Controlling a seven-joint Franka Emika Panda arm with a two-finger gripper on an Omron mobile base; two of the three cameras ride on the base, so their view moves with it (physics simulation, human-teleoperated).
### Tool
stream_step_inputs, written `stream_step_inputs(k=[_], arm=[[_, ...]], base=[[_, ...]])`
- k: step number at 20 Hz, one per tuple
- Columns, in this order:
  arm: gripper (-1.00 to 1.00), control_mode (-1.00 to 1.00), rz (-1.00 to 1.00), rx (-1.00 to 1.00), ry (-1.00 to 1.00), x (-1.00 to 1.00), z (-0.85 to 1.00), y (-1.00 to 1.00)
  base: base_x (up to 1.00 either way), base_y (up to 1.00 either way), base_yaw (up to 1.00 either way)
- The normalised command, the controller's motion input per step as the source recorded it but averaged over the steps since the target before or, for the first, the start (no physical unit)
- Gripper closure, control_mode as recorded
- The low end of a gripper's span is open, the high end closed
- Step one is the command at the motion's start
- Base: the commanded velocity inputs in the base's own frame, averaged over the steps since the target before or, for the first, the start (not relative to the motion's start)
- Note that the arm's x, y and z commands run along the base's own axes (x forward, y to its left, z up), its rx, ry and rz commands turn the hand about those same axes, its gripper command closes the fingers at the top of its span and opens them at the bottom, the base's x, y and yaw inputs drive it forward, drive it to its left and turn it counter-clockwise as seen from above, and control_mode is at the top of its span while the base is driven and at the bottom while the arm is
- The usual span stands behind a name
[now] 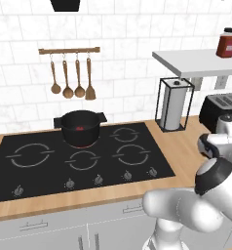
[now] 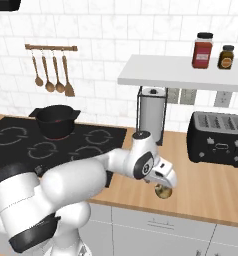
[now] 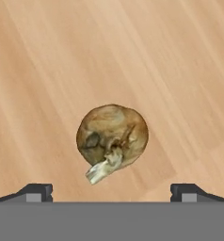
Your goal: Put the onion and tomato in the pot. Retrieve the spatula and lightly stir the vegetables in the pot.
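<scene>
Firstly, in the left base view we see the pot [image 1: 79,128] standing on the rear-middle burner of the black cooktop [image 1: 79,158], with a small red form inside it that we take to be the tomato [image 1: 80,129]; half the loading therefore looks done. Wooden spoons and a turner [image 1: 73,78] hang on the wall rail above, and a paper-towel holder [image 1: 173,103] stands to the right.

Next, in the right base view the arm reaches down over the wooden desk [image 2: 211,192], right of the cooktop and in front of the toaster [image 2: 217,137]. The onion [image 2: 164,191] lies on the desk directly beneath the hand, well apart from the pot.

Lastly, in the hand view the onion [image 3: 112,137] sits centred between the two finger tips of the end effector [image 3: 112,192], which stand wide apart and hold nothing. We judge this alignment to be preparation for a descent and grasp, the papery stalk pointing toward the camera.
</scene>
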Motion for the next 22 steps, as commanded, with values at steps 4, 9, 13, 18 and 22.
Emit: stream_step_inputs(k=[4,9,13,18,22], arm=[[-1.0,-1.0,0.0,0.05,0.0,0.11,-0.29,-0.08],[-1.0,-1.0,0.0,0.0,0.0,0.12,-0.21,-0.2],[-1.0,-1.0,0.0,0.0,0.0,0.24,-0.21,-0.18],[-1.0,-1.0,0.0,0.0,0.0,0.1,-0.16,-0.1],[-1.0,-1.0,0.0,0.0,0.0,0.0,-0.03,0.0]], base=[[0.0,0.0,0.0],[0.0,0.0,0.0],[0.0,0.0,0.0],[0.0,0.0,0.0],[0.0,0.0,0.0]])
